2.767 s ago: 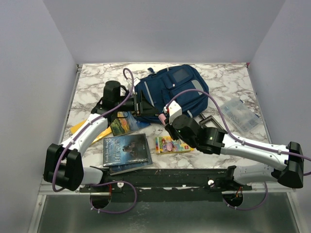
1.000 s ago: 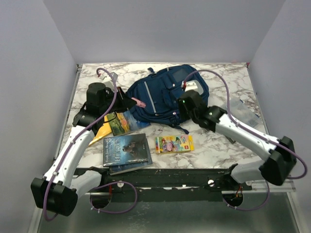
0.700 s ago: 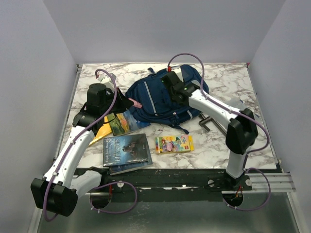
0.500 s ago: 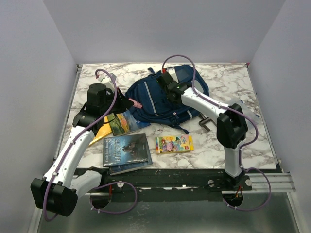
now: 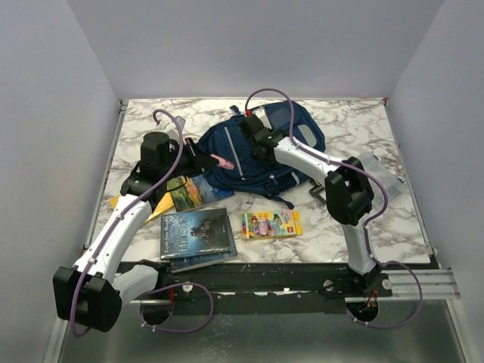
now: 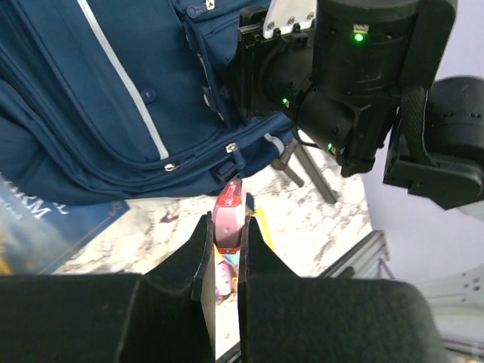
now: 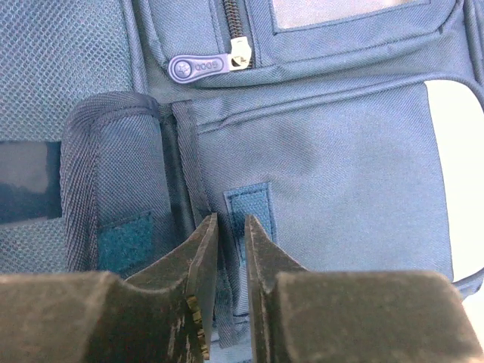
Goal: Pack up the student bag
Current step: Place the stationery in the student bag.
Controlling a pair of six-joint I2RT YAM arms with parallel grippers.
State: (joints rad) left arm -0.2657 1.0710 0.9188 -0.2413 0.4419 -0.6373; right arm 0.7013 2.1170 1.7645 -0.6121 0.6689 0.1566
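The student bag (image 5: 253, 170) lies flat at the back middle of the table, navy with grey stripes. My left gripper (image 5: 215, 160) hovers by the bag's left edge, shut on a small red and pink object (image 6: 229, 219) that sticks out past its fingertips. The right gripper (image 5: 252, 142) presses down on the bag's front. In the right wrist view its jaws (image 7: 231, 227) stand almost together, pinching a seam of pocket fabric (image 7: 227, 287) beside a velcro patch (image 7: 249, 204). A zip pull (image 7: 198, 66) lies above them.
Two dark cases (image 5: 195, 233) lie stacked at the near left, with a landscape book (image 5: 198, 190) and a yellow sheet (image 5: 125, 200) behind them. A colourful crayon box (image 5: 271, 224) sits near the middle. A clear plastic box (image 5: 378, 170) and a black clamp (image 5: 321, 189) lie right of the bag.
The right arm swung from the bag's right side to its front pocket, and its jaws are about as narrow as before. The left gripper shifted slightly towards the bag, now holding the red object.
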